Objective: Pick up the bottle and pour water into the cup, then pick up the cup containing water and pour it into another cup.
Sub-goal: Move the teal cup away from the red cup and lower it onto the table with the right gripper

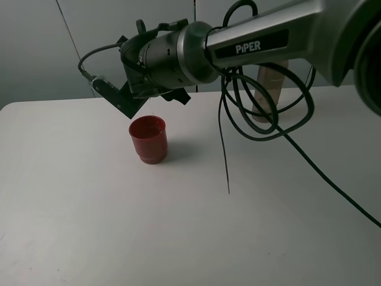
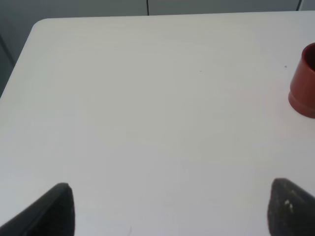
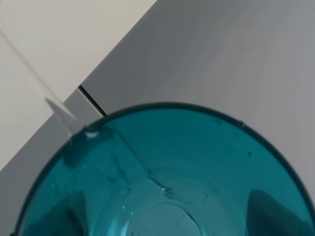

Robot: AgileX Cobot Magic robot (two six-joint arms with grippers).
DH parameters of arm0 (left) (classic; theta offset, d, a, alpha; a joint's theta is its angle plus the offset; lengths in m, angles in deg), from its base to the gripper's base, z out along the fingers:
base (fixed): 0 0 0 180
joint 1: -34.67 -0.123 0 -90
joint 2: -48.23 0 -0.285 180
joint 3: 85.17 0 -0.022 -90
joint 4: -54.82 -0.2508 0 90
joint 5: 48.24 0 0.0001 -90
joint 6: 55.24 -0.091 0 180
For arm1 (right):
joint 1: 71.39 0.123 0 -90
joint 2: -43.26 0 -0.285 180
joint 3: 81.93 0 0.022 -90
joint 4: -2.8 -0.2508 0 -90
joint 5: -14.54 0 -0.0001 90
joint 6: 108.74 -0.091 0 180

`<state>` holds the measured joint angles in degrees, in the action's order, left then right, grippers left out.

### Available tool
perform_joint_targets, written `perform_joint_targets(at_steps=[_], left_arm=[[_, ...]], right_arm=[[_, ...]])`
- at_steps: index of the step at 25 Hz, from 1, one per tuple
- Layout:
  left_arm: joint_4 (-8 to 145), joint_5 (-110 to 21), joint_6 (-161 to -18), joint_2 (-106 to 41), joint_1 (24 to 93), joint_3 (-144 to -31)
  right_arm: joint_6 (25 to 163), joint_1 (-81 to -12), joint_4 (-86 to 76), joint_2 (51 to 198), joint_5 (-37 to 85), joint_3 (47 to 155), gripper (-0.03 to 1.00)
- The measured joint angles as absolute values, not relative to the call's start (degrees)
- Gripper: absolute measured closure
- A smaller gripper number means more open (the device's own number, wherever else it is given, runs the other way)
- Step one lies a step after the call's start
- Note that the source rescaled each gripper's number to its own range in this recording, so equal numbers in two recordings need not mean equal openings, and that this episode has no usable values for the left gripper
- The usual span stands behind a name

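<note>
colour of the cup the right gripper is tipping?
Translucent teal-blue plastic tumbler; clearest in the right wrist view.

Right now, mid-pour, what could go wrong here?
A thin stream leaves the rim of the teal cup; the red cup has a small mouth, so it may land on the table. The tilted teal cup might slip. The dangling cable hangs near the red cup and could snag it.

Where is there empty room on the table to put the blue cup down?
The white table is bare in front of the red cup and out to its left edge. It is also bare right of the red cup, up to the hanging black cable. The back right is crowded: cable loops and the bottle.
</note>
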<state>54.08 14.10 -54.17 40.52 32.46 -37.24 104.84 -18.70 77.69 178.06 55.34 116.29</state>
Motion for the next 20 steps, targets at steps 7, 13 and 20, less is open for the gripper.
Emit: perform_joint_targets(at_steps=[7,13,20], left_arm=[[54.08,14.10,-54.17,40.52,32.46,-37.24],[54.08,14.10,-54.17,40.52,32.46,-37.24],[54.08,14.10,-54.17,40.52,32.46,-37.24]], right_arm=[[104.84,-18.00,77.69,178.06,55.46,116.25,0.86],[104.72,-17.88,76.96,178.06,55.46,116.25,0.86],[103.08,-17.79,76.42,178.06,55.46,116.25,0.86]])
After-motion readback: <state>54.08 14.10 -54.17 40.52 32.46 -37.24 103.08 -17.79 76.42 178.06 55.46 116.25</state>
